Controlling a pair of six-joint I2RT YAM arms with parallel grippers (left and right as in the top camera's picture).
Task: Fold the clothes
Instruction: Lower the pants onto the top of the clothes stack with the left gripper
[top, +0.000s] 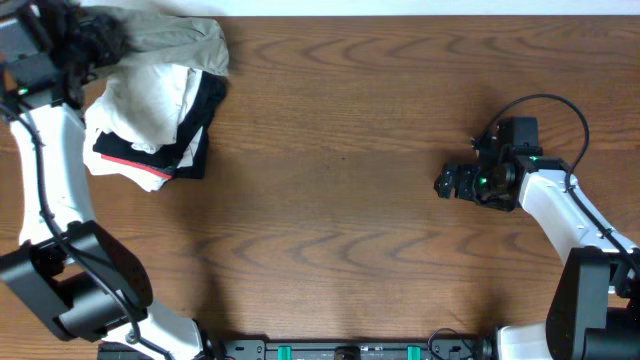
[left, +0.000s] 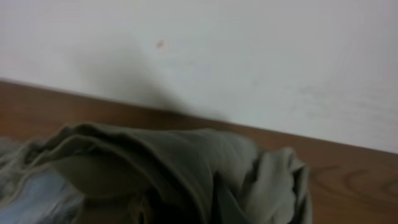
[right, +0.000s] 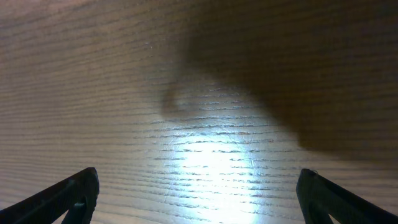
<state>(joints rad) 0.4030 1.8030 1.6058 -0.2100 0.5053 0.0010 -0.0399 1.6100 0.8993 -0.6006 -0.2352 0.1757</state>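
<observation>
The left jaws are clamped on the khaki garment (top: 175, 40) held up above the desk (top: 330, 150); the right jaws stand wide apart.

Brown wood-grain surface (top: 340, 200) fills most of the overhead view, w/ a pale wall (left: 249, 56) along its 12 o'clock edge. At approx. 10 o'clock sits a heap: rumpled white garments (top: 140, 105) over a black garment (top: 200, 140), which shows on the heap's 3 to 5 o'clock side. A red stripe (top: 125, 160) runs along the heap's 6 o'clock edge.
</observation>
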